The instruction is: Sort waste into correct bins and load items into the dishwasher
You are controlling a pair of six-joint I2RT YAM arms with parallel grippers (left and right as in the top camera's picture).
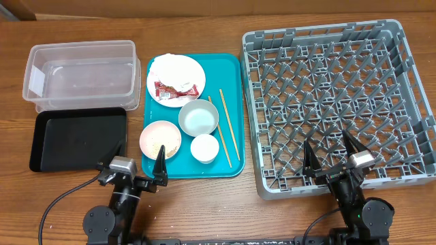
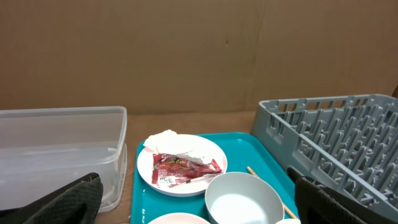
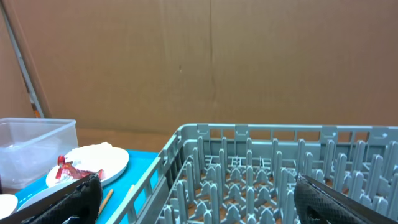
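Holds left end effector [image 1: 142, 165] and right end effector [image 1: 330, 158] spread, gripping nothing, at the table's [image 1: 204, 201] near edge, with napkin [image 1: 174, 67] and wrapper [image 1: 178, 89] on the plate [image 1: 170, 101] in the teal tray [image 1: 229, 75]

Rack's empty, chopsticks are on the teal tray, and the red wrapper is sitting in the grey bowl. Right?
One slip: the red wrapper is not in the grey bowl, which is empty. It lies on the white plate, next to the napkin, as the overhead view shows. The rest stands.
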